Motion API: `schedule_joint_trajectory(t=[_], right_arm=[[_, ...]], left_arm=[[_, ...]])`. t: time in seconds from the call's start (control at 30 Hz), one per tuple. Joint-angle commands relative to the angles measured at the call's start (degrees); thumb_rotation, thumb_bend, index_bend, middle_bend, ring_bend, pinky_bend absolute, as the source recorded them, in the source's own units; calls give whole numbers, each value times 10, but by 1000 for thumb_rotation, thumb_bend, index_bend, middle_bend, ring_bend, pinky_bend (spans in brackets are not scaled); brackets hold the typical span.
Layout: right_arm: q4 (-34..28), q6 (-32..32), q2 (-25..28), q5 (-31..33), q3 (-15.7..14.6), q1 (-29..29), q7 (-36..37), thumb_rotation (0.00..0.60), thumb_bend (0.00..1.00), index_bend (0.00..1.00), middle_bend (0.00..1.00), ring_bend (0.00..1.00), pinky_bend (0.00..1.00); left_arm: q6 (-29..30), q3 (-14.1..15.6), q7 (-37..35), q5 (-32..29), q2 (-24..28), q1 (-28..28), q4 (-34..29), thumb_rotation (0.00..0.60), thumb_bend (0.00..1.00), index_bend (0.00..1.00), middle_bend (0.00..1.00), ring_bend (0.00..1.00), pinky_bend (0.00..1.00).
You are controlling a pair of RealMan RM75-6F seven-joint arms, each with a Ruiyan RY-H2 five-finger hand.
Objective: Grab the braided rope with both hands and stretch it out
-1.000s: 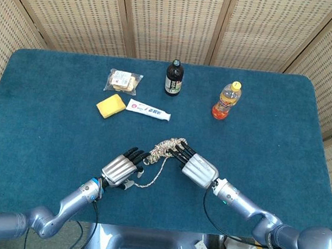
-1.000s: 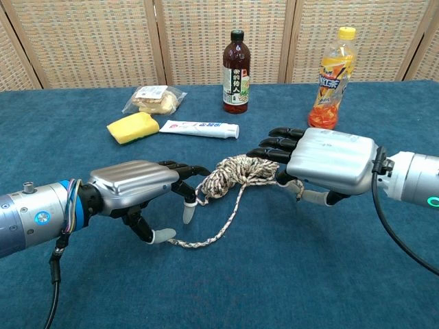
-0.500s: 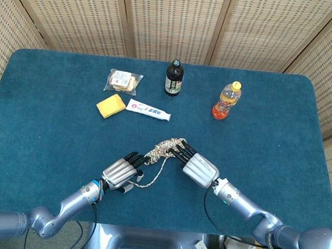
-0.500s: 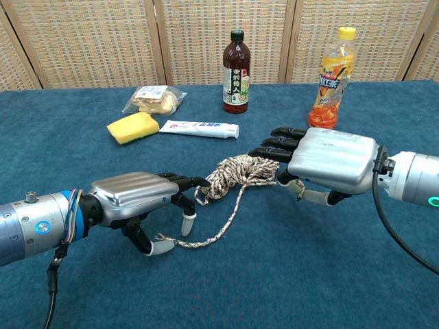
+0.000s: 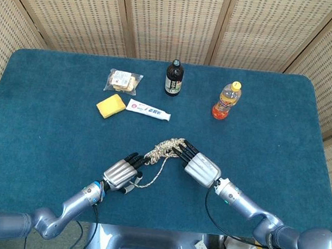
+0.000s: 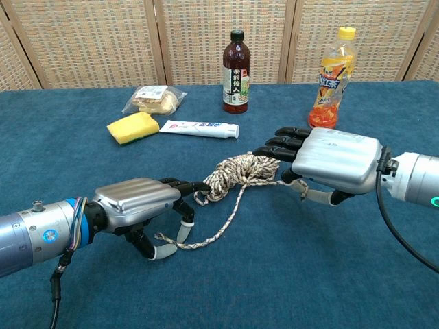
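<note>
Head view: braided rope (image 5: 165, 147) lay bunched mid-worktop (image 5: 49, 119) between your robot hands. Chest view: left robot hand (image 6: 137, 202) pinched the loose strand; right robot hand (image 6: 333, 161) touched the bundle, grip unclear. Soft, light; take opposite ends.

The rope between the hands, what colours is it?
The braided rope is cream flecked with brown and dark strands; the chest view shows it best.
</note>
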Motion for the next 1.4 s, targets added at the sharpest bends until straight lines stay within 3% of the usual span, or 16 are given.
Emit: schedule_joint_trajectory(t=[0.03, 0.8, 1.17, 1.4], right_arm=[[2, 1, -1, -1, -1, 0, 2, 600, 567, 669, 0, 0, 0], [8, 6, -1, -3, -2, -3, 9, 600, 567, 670, 0, 0, 0], [0, 10, 15, 2, 3, -4, 7, 600, 567, 670, 0, 0, 0], [-6, 7, 42, 19, 14, -8, -1, 600, 567, 671, 0, 0, 0]], left_arm=[[3, 1, 0, -1, -2, 0, 2, 600, 383, 563, 0, 0, 0], [42, 4, 17, -9, 3, 7, 11, 600, 462, 727, 0, 0, 0], [72, 0, -18, -9, 69, 23, 20, 600, 493, 769, 0, 0, 0], [98, -10, -76, -15, 134, 45, 83, 600, 503, 799, 0, 0, 0]])
